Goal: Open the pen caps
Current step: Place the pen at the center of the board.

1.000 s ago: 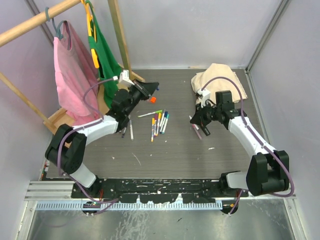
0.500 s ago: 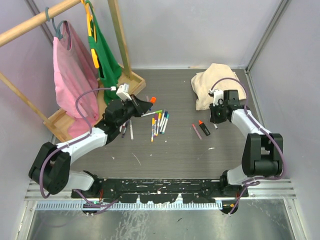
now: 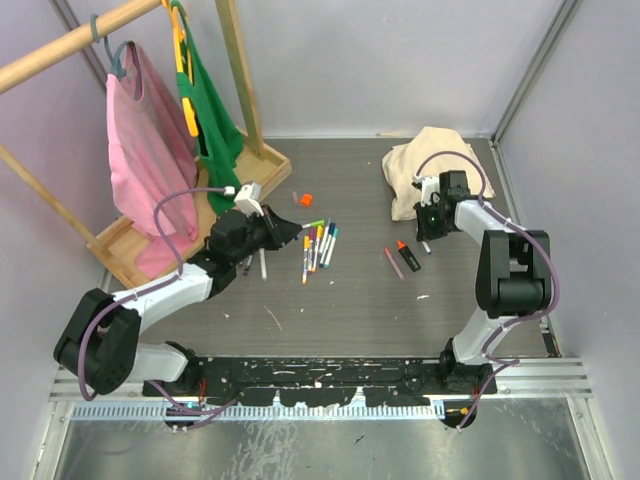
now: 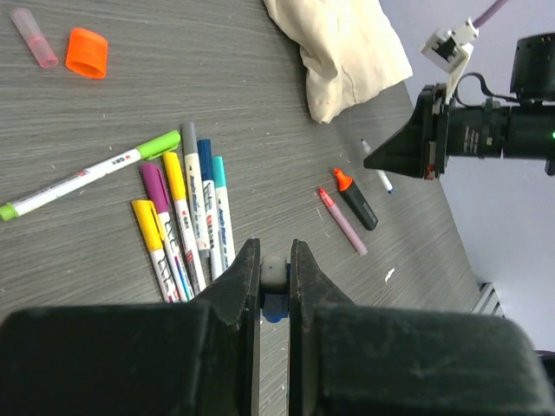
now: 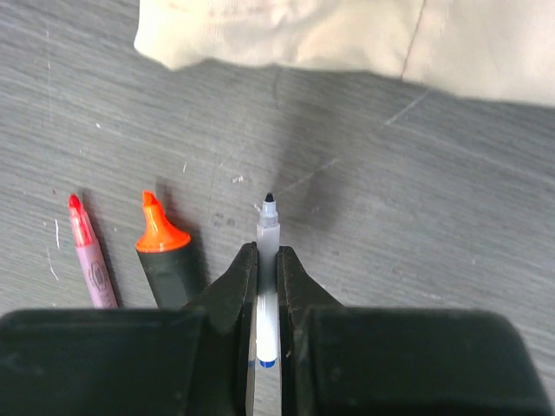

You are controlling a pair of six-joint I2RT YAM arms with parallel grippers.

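Left gripper [image 4: 275, 251] pinches what looks like a small grey-blue cap [image 4: 275, 270], mostly hidden between its fingers; right gripper [image 5: 267, 253] is closed on an uncapped white marker [image 5: 267, 227], barrel half covered.

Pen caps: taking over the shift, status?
Left fingers shut on a cap. Right fingers shut on an uncapped pen. Pile of pens capped. Nothing blocking.

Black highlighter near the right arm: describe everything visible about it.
The highlighter is a stubby black plastic-looking body with an orange chisel tip, uncapped. It lies flat on the grey table, tip toward the beige cloth, close beside a pink pen with a narrow gap between them. Nothing else touches it.
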